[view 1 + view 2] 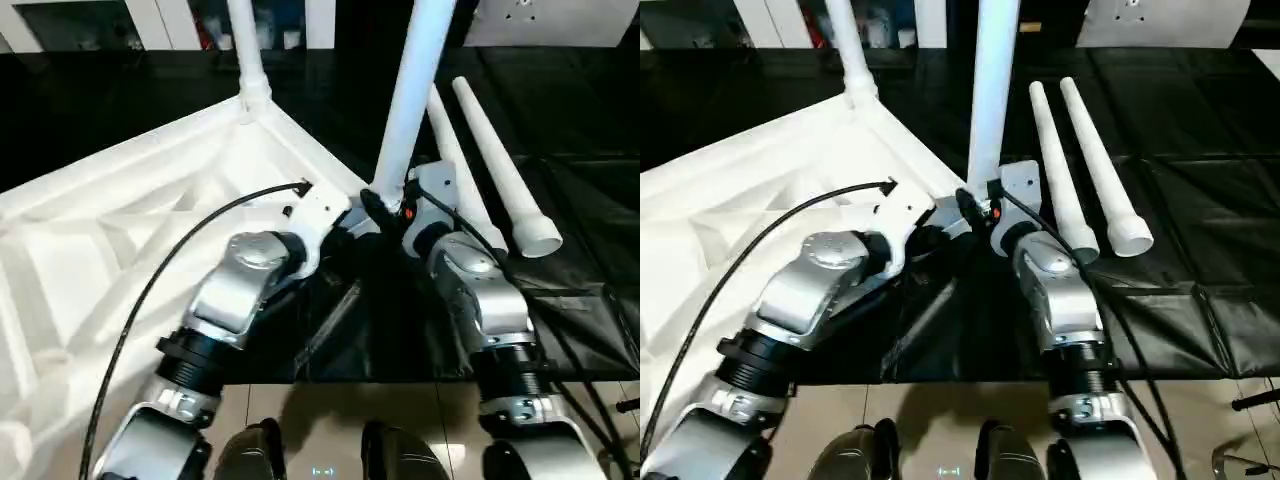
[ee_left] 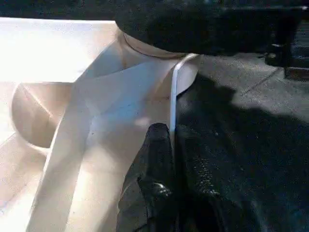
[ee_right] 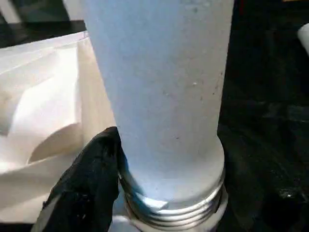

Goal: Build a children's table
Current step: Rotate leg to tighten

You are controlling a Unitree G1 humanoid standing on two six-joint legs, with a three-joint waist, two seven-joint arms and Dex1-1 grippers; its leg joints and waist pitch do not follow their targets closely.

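Note:
The children's table top [image 1: 120, 230] lies upside down on the left, ribbed side up. One white leg [image 1: 245, 50] stands in its far corner socket. A second leg [image 1: 415, 90] stands upright at the near corner. Its threaded end [image 3: 174, 208] sits at the socket. My right gripper [image 1: 385, 208] is shut on this leg just above the thread, and one black finger [image 3: 91, 179] presses its side. My left gripper [image 2: 171, 133] is shut on the thin rim [image 2: 173, 96] of the table top beside that corner. Two loose legs [image 1: 504, 165] [image 1: 460, 165] lie side by side to the right.
A black mat [image 1: 580, 200] covers the work table under the parts, with tan floor [image 1: 330, 410] near me. A black cable [image 1: 180, 250] arcs over my left forearm. A cabinet with glass doors [image 1: 100, 25] stands at the back left, and a white panel [image 1: 560, 20] at the back right.

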